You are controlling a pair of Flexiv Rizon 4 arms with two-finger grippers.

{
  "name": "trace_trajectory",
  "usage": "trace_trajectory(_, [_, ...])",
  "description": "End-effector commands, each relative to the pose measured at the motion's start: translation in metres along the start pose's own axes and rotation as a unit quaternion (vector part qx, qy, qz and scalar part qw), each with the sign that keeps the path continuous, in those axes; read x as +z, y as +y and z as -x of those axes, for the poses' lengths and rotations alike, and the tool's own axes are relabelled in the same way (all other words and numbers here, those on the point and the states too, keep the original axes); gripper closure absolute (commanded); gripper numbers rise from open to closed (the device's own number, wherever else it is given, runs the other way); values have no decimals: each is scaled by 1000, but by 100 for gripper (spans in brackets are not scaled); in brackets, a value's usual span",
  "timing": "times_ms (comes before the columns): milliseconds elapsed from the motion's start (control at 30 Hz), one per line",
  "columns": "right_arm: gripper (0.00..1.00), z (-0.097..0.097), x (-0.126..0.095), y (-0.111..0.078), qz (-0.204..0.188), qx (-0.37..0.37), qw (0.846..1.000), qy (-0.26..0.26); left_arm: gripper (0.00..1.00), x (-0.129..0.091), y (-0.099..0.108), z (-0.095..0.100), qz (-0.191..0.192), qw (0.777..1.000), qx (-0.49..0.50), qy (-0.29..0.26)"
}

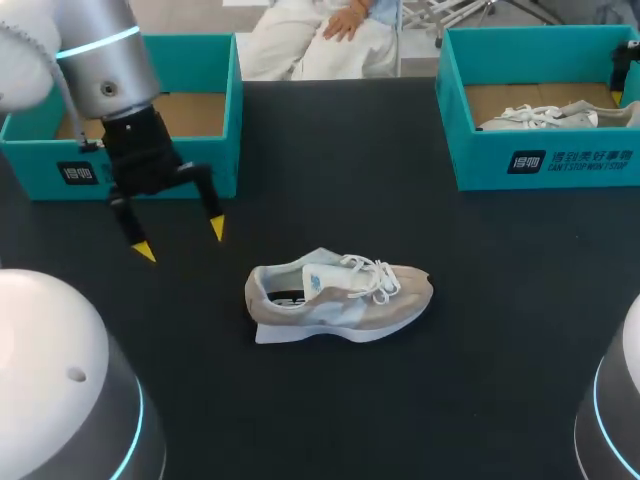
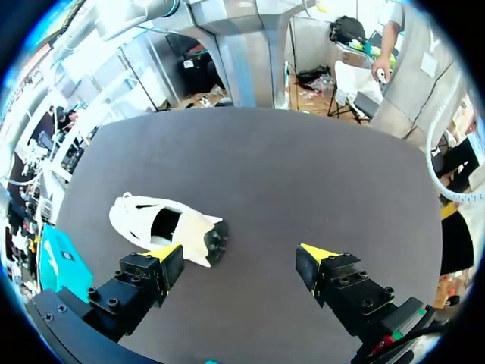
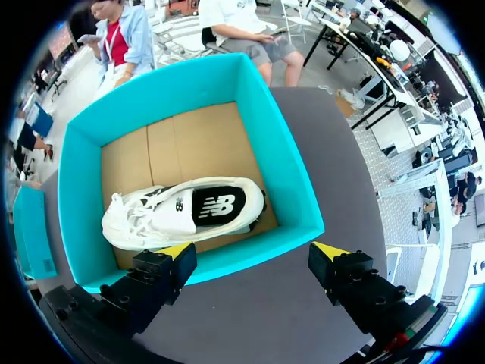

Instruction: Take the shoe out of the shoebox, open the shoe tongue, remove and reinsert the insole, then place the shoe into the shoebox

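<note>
Beige-white lace-up sneaker (image 1: 340,300) lying on black worktop (image 1: 500,330). Left gripper (image 1: 181,240) near heel, fingers spread wide, empty. Right gripper (image 3: 255,249) above teal cardboard shoebox (image 3: 292,189), fingers wide apart, empty.

Shoe (image 1: 540,118) in right shoebox (image 1: 545,160) partly behind its wall, one end seemingly cut off.

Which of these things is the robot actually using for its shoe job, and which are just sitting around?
Likely in the job: shoe on the table, left shoebox, left gripper open near the shoe.
Probably just there: right shoebox, second shoe inside it, right gripper open above that box.
</note>
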State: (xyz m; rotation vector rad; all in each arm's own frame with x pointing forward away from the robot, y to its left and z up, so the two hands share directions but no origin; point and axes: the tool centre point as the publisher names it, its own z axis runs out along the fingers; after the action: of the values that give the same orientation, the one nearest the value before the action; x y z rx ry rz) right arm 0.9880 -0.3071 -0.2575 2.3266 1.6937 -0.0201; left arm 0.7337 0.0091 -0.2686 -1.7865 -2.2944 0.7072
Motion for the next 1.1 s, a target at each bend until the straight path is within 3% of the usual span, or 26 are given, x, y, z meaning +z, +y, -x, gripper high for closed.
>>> trace_trajectory(33, [0, 0, 0, -1, 1, 1, 1000, 0, 0, -4, -5, -10, -29, 994, -68, -79])
trace_trajectory(167, [0, 0, 0, -1, 1, 1, 1000, 0, 0, -14, -9, -25, -66, 964, -195, -170])
trace_trajectory(400, [0, 0, 0, -1, 1, 1, 1000, 0, 0, -17, -22, -44, -103, 913, -324, -226])
trace_trajectory(500, [0, 0, 0, -1, 1, 1, 1000, 0, 0, -17, -24, -53, -137, 884, -362, -262])
trace_trajectory(700, [0, 0, 0, -1, 1, 1, 1000, 0, 0, -13, -28, -72, -188, 842, -393, -318])
trace_trajectory(900, [0, 0, 0, -1, 1, 1, 1000, 0, 0, -7, -17, -93, -223, 793, -410, -391])
trace_trajectory(933, [0, 0, 0, -1, 1, 1, 1000, 0, 0, -5, -15, -97, -257, 773, -406, -414])
trace_trajectory(1000, [0, 0, 0, -1, 1, 1, 1000, 0, 0, -1, -11, -105, -245, 767, -405, -433])
trace_trajectory(1033, [0, 0, 0, -1, 1, 1, 1000, 0, 0, 0, -10, -107, -278, 750, -405, -443])
trace_trajectory(1100, [0, 0, 0, -1, 1, 1, 1000, 0, 0, 5, -7, -112, -267, 751, -411, -443])
